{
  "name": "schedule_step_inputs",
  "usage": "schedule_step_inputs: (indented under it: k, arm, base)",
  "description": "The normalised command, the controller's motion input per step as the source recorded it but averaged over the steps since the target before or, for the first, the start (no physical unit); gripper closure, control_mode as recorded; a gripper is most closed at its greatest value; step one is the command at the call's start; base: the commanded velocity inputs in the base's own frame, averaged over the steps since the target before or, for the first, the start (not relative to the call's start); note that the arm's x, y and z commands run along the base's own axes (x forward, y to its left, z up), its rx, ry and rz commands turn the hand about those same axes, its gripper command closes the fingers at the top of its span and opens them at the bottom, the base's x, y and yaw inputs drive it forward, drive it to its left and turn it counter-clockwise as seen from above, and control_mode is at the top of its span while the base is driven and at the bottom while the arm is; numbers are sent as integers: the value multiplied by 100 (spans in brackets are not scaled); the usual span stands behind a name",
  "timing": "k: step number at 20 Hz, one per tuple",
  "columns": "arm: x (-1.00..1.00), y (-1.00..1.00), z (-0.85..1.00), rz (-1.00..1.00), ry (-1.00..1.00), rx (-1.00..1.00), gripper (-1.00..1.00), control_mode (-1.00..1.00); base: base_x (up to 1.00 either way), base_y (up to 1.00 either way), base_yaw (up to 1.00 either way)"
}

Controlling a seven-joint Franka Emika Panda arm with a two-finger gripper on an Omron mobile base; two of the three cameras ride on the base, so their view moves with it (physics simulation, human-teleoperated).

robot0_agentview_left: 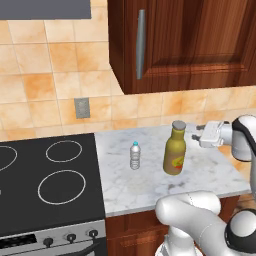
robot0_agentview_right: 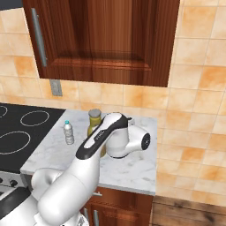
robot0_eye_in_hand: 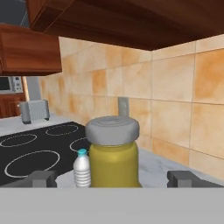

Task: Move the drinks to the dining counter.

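We see our gripper nearest, its two dark fingertips spread wide apart and holding nothing, lined up level with the amber bottle and still just short of it. Taking that amber bottle as our landmark: it stands upright on the narrow marble worktop, roughly mid-slab, grey cap on top and a yellow-red label low on its body. We judge it rigid, smooth and fairly heavy if full, so a grip on the straight body below the shoulder looks safer than on the narrow capped neck, where it could swing or slip. Just beyond it on the stove side, near but apart, stands the small clear water bottle with a blue cap, also upright; we expect it to be light, thin-walled and easy to tip or crush, so we would take it gently around its ribbed middle. We count two drinks, one of each kind. Farther on lies the black stove, then a toaster far back.
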Motion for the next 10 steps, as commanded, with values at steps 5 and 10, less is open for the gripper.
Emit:
schedule_step_inputs:
  k: [5,10]
  arm:
    - [0,10,0,1,0,-4,-100,-100]
    - [0,5,0,0,0,-1,-100,-100]
  base:
    - [0,0,0]
    - [0,0,0]
